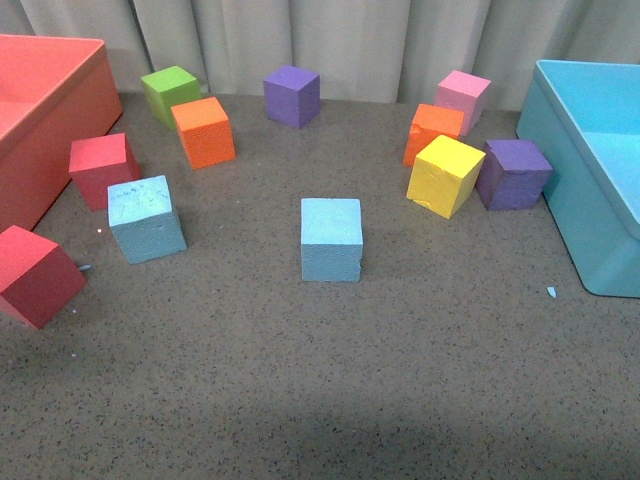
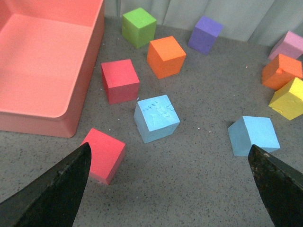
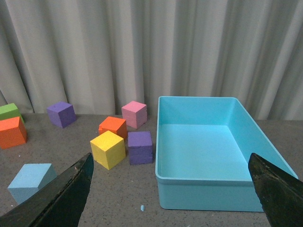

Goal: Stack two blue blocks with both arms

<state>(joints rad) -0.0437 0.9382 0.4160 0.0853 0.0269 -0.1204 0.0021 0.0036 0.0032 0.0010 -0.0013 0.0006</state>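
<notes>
Two sky-blue foam blocks stand apart on the grey table. The smooth blue block (image 1: 331, 238) sits at the centre. The scuffed, dimpled blue block (image 1: 146, 218) sits to its left. Both show in the left wrist view, the scuffed one (image 2: 156, 118) ahead and the smooth one (image 2: 253, 135) beside one finger. The smooth one also shows in the right wrist view (image 3: 31, 182). My left gripper (image 2: 173, 189) is open and empty, above bare table short of the blocks. My right gripper (image 3: 170, 194) is open and empty, facing the turquoise bin. Neither arm shows in the front view.
A red bin (image 1: 40, 120) stands at the left and a turquoise bin (image 1: 590, 180) at the right. Two red cubes (image 1: 102, 170) (image 1: 35, 275), green (image 1: 170, 93), orange (image 1: 204, 131) (image 1: 433, 131), purple (image 1: 292, 95) (image 1: 513, 173), pink (image 1: 463, 97) and yellow (image 1: 445, 175) cubes lie around.
</notes>
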